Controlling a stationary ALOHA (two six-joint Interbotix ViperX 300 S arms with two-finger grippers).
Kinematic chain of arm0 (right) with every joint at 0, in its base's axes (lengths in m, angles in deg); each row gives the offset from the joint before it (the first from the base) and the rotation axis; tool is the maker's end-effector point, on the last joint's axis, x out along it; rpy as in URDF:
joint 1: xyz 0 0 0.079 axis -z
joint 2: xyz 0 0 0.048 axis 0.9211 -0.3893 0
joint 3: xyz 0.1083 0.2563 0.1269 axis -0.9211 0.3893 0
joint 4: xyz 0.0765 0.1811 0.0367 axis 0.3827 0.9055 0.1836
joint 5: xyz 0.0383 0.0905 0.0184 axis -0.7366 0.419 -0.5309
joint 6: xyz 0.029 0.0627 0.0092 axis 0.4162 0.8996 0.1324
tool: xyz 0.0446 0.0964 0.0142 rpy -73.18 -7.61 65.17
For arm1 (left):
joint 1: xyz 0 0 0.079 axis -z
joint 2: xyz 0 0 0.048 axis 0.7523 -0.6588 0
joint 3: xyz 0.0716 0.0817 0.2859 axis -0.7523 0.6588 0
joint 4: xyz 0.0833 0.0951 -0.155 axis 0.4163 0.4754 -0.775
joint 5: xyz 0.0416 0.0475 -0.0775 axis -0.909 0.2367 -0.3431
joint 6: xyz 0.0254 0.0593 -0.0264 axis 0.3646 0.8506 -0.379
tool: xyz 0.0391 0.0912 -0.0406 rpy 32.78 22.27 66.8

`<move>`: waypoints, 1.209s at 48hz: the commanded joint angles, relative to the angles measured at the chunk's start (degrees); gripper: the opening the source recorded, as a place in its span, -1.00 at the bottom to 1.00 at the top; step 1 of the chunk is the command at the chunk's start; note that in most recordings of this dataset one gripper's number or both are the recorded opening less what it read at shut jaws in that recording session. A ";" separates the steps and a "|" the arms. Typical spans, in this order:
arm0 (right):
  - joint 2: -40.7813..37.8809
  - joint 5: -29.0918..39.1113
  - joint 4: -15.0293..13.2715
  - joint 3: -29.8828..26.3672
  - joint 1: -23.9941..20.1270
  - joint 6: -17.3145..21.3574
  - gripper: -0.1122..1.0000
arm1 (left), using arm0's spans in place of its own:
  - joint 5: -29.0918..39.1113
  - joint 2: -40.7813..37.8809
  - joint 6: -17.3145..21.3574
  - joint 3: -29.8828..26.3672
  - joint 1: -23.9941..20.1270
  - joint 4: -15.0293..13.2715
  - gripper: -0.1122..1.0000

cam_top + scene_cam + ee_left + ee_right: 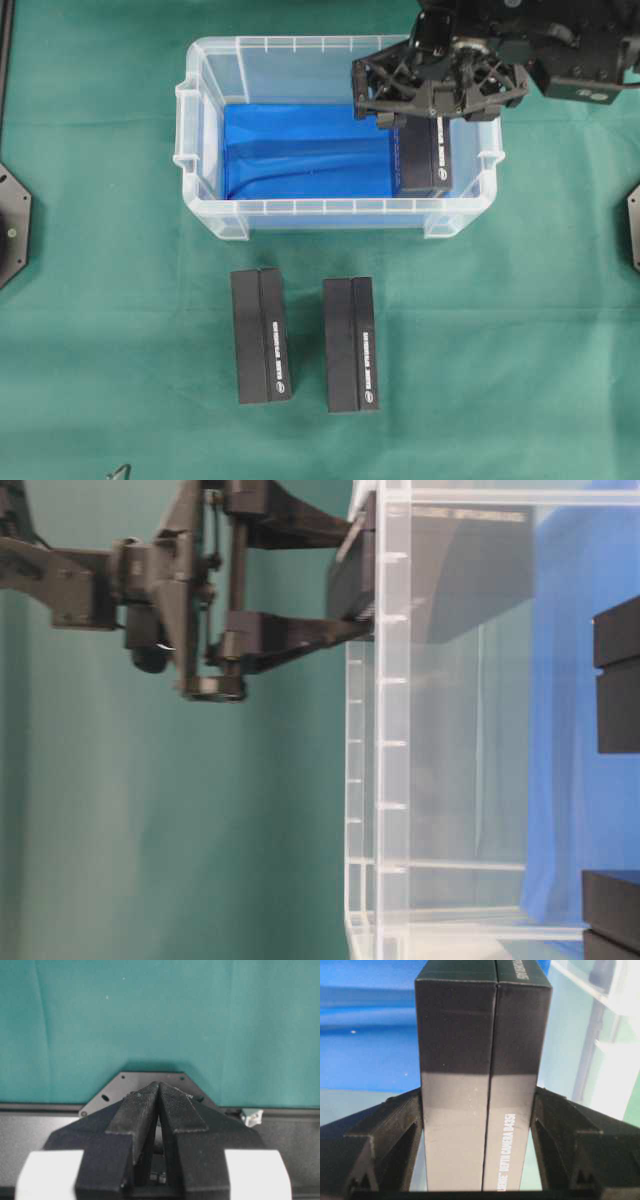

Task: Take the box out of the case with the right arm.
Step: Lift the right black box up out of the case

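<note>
One black rectangular cardboard box [426,155] stands at the right end of the clear plastic blue-floored case [215,215], upper centre of frame, clamped across its sides by the right end effector [440,92], presumably for lifting out.

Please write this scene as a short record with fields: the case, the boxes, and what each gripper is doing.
case: clear tub with blue bottom, on the green cloth
box in case: one black box, at the case's right end
boxes outside: two black boxes, flat on the cloth in front of the case
right gripper: fingers pressed on both sides of the box in the case
left gripper: fingers together, holds nothing, over bare cloth
box out of case: not yet
</note>
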 commanded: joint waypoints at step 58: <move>3.78 16.00 -4.39 -18.37 -0.62 -2.46 0.36 | -0.26 -0.09 0.09 -0.62 0.09 0.18 -0.80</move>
